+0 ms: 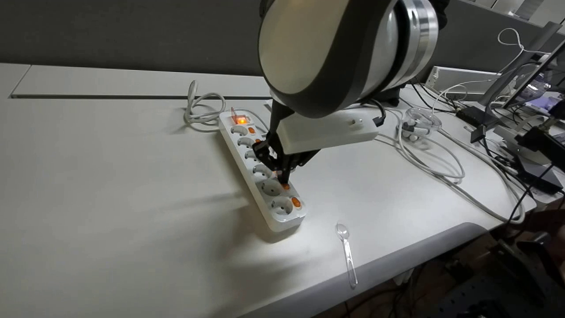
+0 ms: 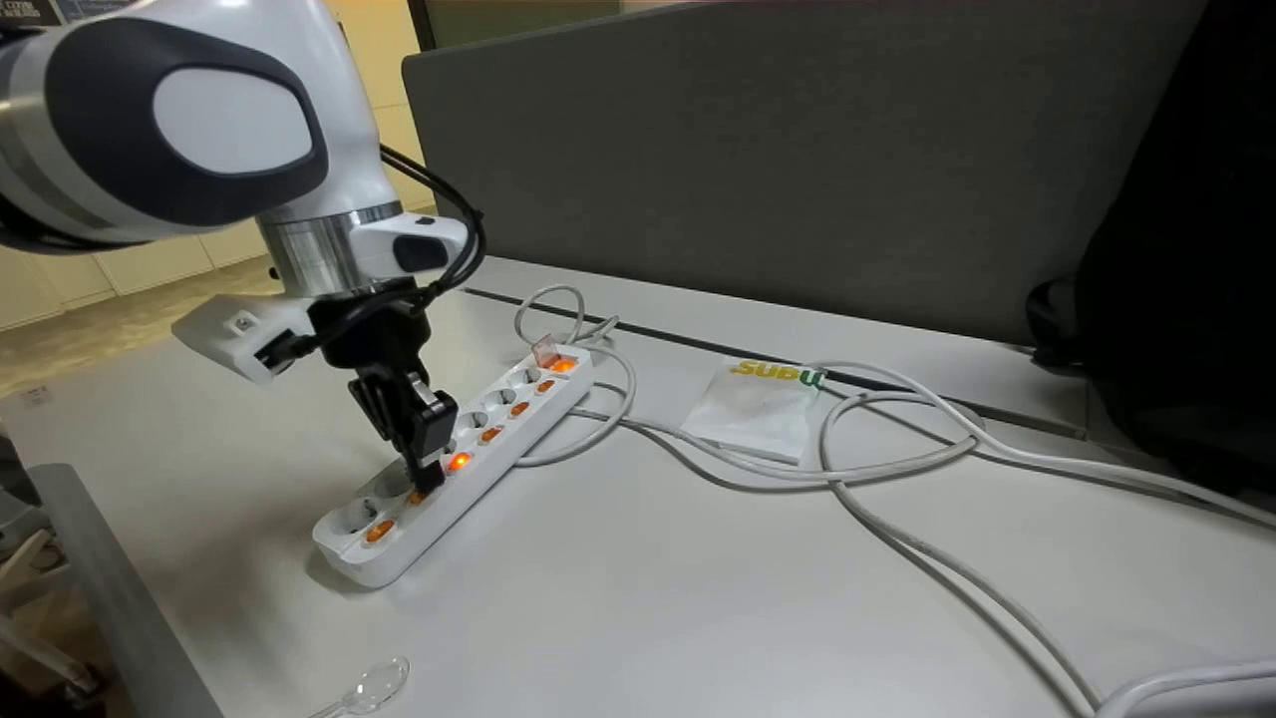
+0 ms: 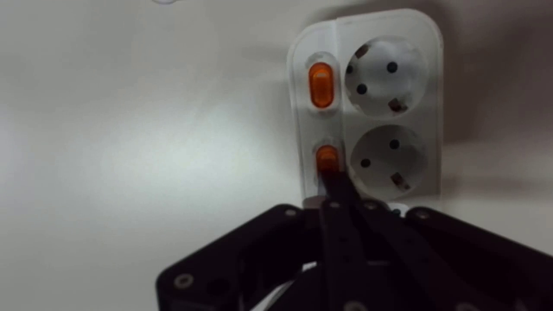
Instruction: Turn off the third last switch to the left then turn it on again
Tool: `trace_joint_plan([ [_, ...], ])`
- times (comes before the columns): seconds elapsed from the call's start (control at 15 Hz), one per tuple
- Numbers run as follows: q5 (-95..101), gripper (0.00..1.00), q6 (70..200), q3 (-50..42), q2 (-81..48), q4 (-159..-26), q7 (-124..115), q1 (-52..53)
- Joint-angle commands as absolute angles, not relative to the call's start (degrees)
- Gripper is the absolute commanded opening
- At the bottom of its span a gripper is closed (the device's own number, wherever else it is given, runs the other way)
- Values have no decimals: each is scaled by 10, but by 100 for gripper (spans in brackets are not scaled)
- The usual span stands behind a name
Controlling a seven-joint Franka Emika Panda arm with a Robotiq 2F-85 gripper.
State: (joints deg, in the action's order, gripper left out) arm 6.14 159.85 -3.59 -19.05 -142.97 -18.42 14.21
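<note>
A white power strip (image 1: pixel 274 218) with a row of orange switches lies on the table in both exterior views. The end switch (image 2: pixel 379 531) is unlit. The switch beside it (image 3: pixel 327 156) is unlit and partly covered by my gripper (image 3: pixel 339 183). The third switch from that end (image 2: pixel 459 462) glows, and so does the main switch (image 2: pixel 563 365) at the far end. My gripper is shut and empty, fingertips pointing down. In both exterior views (image 1: pixel 283 179) (image 2: pixel 427 479) its tips are at the second switch from the near end; I cannot tell whether they press it.
A clear plastic spoon (image 1: pixel 346 251) lies near the table's front edge. The strip's grey cable (image 1: pixel 198 112) is coiled behind its far end. More cables (image 2: pixel 897 469) and a white Subway paper (image 2: pixel 758 409) lie on the table. A dark partition (image 2: pixel 748 179) stands behind.
</note>
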Motion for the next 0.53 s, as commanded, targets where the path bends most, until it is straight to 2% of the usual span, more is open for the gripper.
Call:
trace_joint_plan([
  [0.0, 105, 0, 1607, -63, -148, -1482, -248, 178],
  [0.47, 166, 0, 1612, -82, -120, -1516, -312, 191],
])
